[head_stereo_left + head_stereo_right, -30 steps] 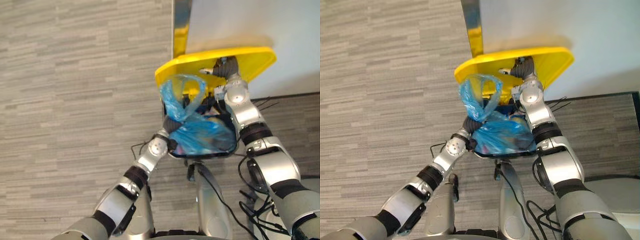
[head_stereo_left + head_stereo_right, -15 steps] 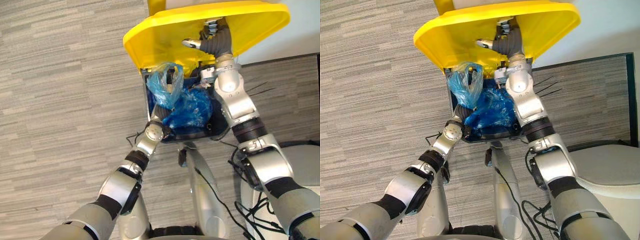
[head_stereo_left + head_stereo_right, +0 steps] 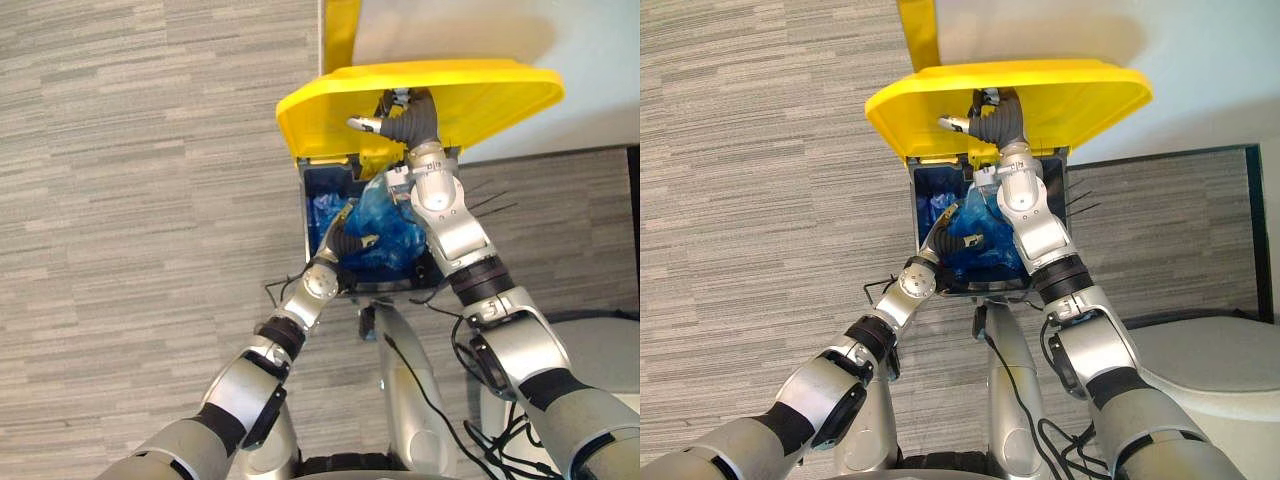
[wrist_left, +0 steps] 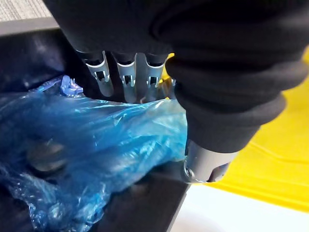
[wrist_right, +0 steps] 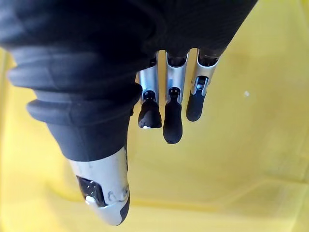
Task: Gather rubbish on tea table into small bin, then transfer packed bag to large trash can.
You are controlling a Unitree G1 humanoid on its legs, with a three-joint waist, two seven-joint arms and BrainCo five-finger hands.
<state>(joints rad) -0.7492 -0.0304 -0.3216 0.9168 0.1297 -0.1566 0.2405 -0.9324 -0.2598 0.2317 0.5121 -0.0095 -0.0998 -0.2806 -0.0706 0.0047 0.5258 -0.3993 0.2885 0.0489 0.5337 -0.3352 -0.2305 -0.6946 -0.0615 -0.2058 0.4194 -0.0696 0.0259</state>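
1. Dropped since 1 s ago: blue rubbish bag [image 3: 388, 222], then bunched up above the rim, now lies down inside the can, w/ L hand [image 3: 347, 240] on it.
2. L hand's grip: open, not holding the bag.
3. R hand [image 3: 400, 125]: fingers [image 5: 173, 121] loosely straight, holding nothing, up at underside of yellow lid [image 3: 490, 95].
4. Lid stands raised over large trash can [image 3: 312, 185]; grey carpet floor [image 3: 150, 200] around.

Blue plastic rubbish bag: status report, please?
Right hand open, propping the yellow plastic lid. Left hand against the blue plastic rubbish bag, inside the dark large trash can. Nothing blocking.
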